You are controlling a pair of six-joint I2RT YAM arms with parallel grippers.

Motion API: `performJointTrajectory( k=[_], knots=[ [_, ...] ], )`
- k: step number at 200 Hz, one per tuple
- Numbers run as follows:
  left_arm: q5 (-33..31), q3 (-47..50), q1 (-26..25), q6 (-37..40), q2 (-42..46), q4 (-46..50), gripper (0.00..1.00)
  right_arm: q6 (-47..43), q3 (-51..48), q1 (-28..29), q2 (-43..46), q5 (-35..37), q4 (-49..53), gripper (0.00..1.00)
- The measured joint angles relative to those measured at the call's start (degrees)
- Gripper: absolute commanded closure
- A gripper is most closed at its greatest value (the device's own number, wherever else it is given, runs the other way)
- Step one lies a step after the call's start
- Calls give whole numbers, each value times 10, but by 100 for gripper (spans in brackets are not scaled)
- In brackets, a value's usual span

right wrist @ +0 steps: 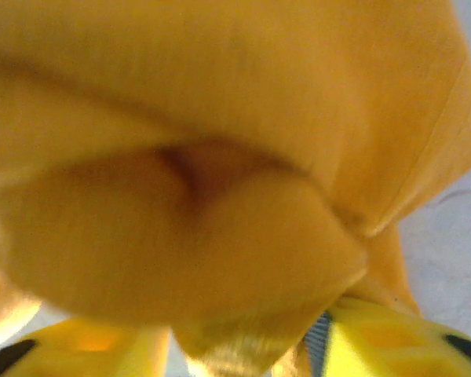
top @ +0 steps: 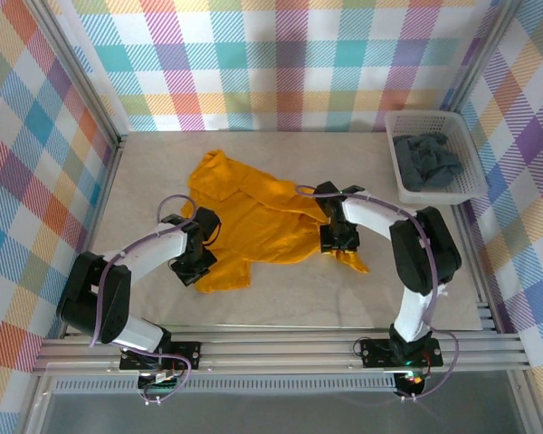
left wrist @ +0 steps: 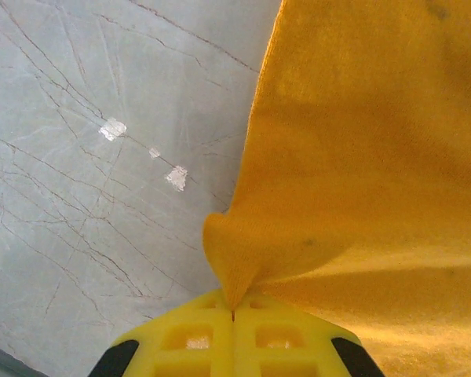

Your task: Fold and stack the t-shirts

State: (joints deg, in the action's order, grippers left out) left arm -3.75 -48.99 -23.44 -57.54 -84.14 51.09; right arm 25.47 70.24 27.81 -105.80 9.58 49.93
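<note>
Pale marbled desk, plaid walls around. Crumpled at mid-desk, not yet folded: mustard-orange t-shirt. Clenched on a thin fold at its near-left edge: left end effector. Fingers apart around a thick bunch at its right side: right end effector; still closing, not yet clamped. Heaped in white basket, far right: dark slate-grey t-shirt. Guard against slippage from the right bunch under tension, a twisted uneven lift, and loss of the thin left pinch.
</note>
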Motion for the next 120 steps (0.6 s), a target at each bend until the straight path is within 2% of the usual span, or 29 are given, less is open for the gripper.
performJointTrajectory(
  k=[11,29,53,85,120],
  knots=[
    [0,0,0,2,0,1,100,2,15,-5,-7,5,-2,75],
    [-1,-1,0,3,0,6,100,-4,35,-14,-8,10,-5,81],
    [-5,-4,2,6,0,14,100,-6,47,-26,-7,9,-5,100],
    [-16,-4,16,15,1,22,100,0,50,-60,3,4,5,100],
    [-40,-4,57,31,23,44,100,2,90,-141,27,-16,26,100]
  ],
)
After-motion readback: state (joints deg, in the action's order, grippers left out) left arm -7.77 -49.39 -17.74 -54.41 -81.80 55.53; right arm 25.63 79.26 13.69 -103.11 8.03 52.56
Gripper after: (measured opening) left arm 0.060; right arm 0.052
